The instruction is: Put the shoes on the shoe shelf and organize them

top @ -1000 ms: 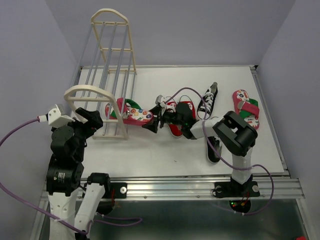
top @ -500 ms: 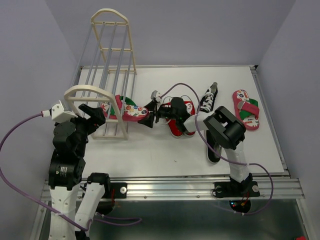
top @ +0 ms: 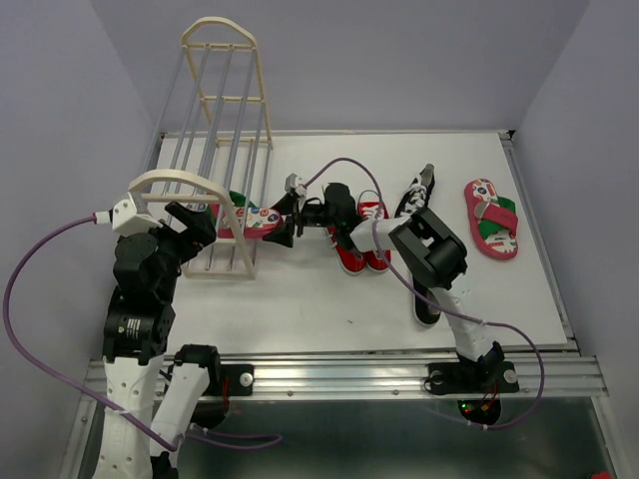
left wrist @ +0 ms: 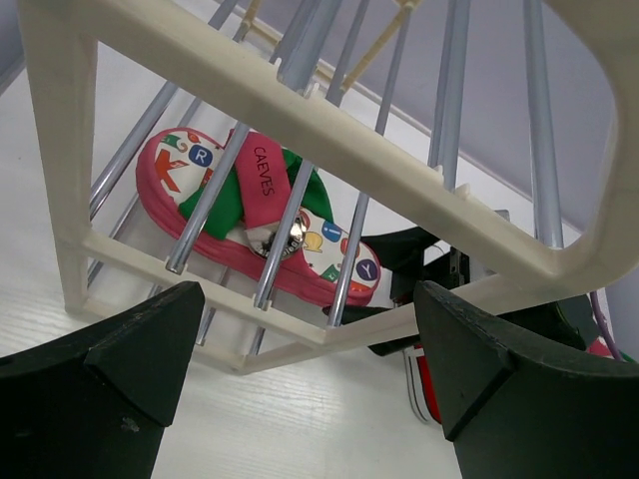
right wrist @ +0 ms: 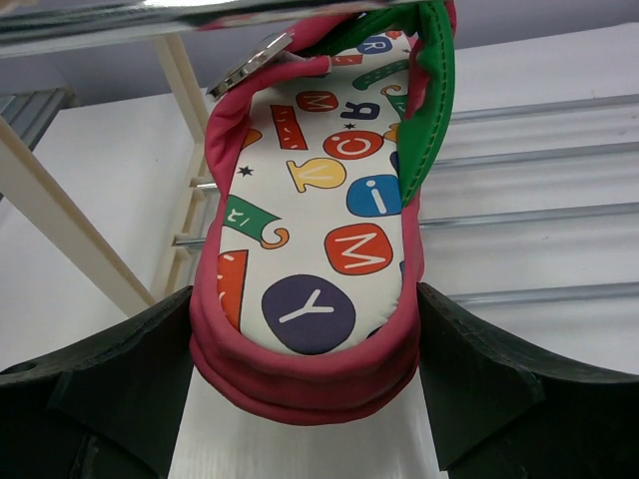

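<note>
The cream shoe shelf (top: 214, 120) stands at the back left. My right gripper (top: 283, 226) is shut on the heel of a red-pink flip-flop (top: 242, 219) and holds it in the shelf's near end, among the grey rails. In the right wrist view the flip-flop (right wrist: 319, 230) sits between my fingers (right wrist: 100, 389). My left gripper (top: 192, 226) is open and empty just in front of the shelf's near arched frame (left wrist: 329, 130); its view shows the flip-flop (left wrist: 262, 175) behind the rails. The red sneakers (top: 361, 239) stand mid-table.
The second flip-flop (top: 491, 218) lies at the right. One black sneaker (top: 417, 194) lies beside the red pair, another (top: 427, 301) is partly hidden under my right arm. The right arm stretches across the table's middle. A red sneaker (left wrist: 427, 377) shows in the left wrist view.
My right gripper has moved left with the flip-flop, pushing it further into the shelf's near end. The left gripper has shifted slightly up and right, towards the frame.
</note>
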Controlling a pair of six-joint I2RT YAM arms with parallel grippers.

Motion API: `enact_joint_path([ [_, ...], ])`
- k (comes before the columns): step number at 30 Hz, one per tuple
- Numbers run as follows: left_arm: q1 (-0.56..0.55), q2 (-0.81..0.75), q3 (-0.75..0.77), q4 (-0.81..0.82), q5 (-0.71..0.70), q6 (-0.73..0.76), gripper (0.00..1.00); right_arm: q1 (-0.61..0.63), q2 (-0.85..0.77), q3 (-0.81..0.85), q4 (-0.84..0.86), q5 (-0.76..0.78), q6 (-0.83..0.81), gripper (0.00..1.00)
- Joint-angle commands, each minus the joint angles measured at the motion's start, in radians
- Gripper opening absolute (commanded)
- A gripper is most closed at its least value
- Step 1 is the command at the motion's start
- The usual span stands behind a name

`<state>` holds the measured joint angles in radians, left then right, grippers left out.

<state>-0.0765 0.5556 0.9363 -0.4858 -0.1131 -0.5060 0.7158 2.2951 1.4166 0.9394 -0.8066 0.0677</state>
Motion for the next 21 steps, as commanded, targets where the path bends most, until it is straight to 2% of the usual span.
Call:
enact_joint_path([
  [1,0.006,0.007,-0.004,0.070,0.009,0.020,0.99,0.001,0.015,0.114,0.073,-0.057,0.003,0.01],
  [15,0.006,0.017,-0.022,0.098,0.027,0.064,0.99,0.039,0.125,0.265,-0.053,-0.039,-0.046,0.01],
  [18,0.006,0.024,-0.027,0.104,0.032,0.069,0.99,0.039,0.135,0.269,-0.086,-0.039,-0.089,0.04],
  [20,0.006,0.030,-0.034,0.122,0.047,0.070,0.99,0.039,0.144,0.271,-0.112,-0.042,-0.109,0.14],
  [21,0.006,0.032,-0.036,0.127,0.055,0.069,0.99,0.039,0.147,0.275,-0.131,-0.048,-0.114,0.25],
])
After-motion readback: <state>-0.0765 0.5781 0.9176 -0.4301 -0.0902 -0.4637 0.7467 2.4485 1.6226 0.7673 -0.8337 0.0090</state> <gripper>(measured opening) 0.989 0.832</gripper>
